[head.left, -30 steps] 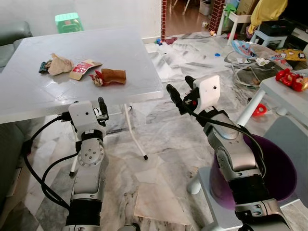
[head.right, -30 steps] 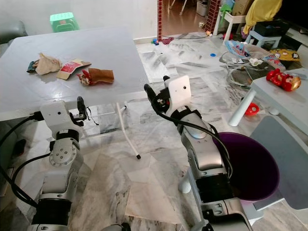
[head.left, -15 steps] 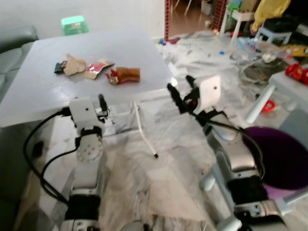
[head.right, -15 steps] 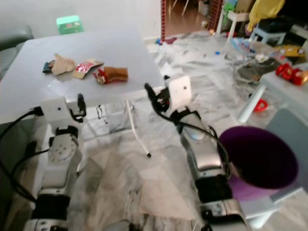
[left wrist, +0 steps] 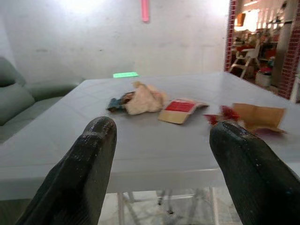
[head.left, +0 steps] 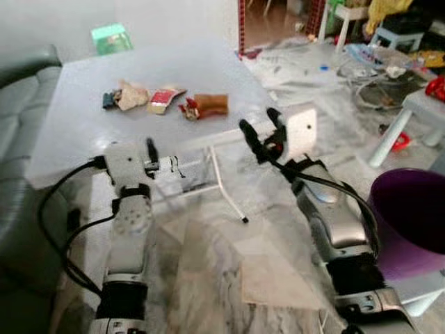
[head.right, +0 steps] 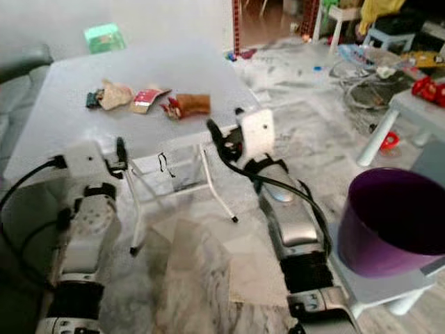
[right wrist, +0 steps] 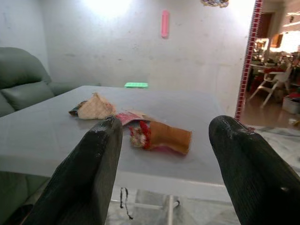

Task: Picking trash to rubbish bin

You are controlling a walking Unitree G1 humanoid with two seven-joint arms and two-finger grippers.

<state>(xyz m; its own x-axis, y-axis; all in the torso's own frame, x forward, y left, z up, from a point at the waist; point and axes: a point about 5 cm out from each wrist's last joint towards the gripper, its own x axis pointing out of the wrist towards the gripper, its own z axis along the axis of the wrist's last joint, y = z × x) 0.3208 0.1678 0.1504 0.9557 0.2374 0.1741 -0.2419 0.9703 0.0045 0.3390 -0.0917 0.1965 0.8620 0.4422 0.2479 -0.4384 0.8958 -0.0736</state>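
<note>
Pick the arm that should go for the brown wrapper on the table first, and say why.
Right, probably. The right tool, open, sits nearest the brown wrapper and faces it. The left tool, also open, sits farther over, facing the crumpled paper.

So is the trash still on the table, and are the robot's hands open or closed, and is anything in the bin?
Left gripper: open, empty, short of the table edge.
Right gripper: open, empty, short of the table edge.
Brown wrapper: lying on the table, untouched.
Red packet: lying flat on the table.
Crumpled paper: lying on the table.
Purple bin: upright, nothing visible inside.
</note>
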